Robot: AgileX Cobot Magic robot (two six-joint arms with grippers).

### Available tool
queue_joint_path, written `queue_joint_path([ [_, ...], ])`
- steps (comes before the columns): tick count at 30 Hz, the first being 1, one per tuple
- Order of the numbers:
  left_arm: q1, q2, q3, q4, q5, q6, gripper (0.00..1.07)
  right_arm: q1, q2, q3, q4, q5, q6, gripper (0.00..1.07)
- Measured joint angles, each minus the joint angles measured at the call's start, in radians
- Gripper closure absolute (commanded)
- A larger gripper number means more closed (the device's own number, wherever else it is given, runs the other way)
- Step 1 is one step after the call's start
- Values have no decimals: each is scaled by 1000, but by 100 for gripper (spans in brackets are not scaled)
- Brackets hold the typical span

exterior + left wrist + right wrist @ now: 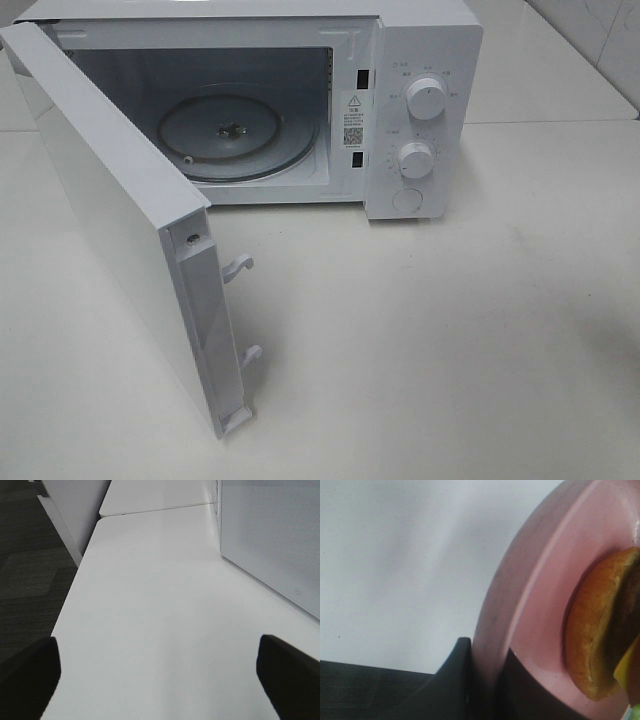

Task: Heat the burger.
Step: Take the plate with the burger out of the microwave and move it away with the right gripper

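The burger (595,630) shows only in the right wrist view: a golden-brown bun with a dark patty and a bit of yellow cheese, lying on a round pink plate (535,595). My right gripper (487,675) is shut on the plate's rim, one dark finger on each side of it. My left gripper (157,652) stands open over bare white table, its fingers (30,675) wide apart and nothing between them. In the exterior view neither gripper, the plate nor the burger appears.
A white microwave (420,100) stands at the back of the white table, its door (110,230) swung wide open toward the front left. A glass turntable (235,135) lies inside the cavity. Two knobs (427,98) sit on the right panel. Dark floor (30,555) lies beyond the table edge.
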Motion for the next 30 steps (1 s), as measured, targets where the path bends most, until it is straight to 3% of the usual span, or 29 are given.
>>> queue_joint_path([
  [16, 0, 0, 0, 0, 0, 0, 6, 0, 289, -1, -52, -82, 390, 104],
  [30, 0, 0, 0, 0, 0, 0, 6, -1, 505, -2, -68, -232, 545, 102],
])
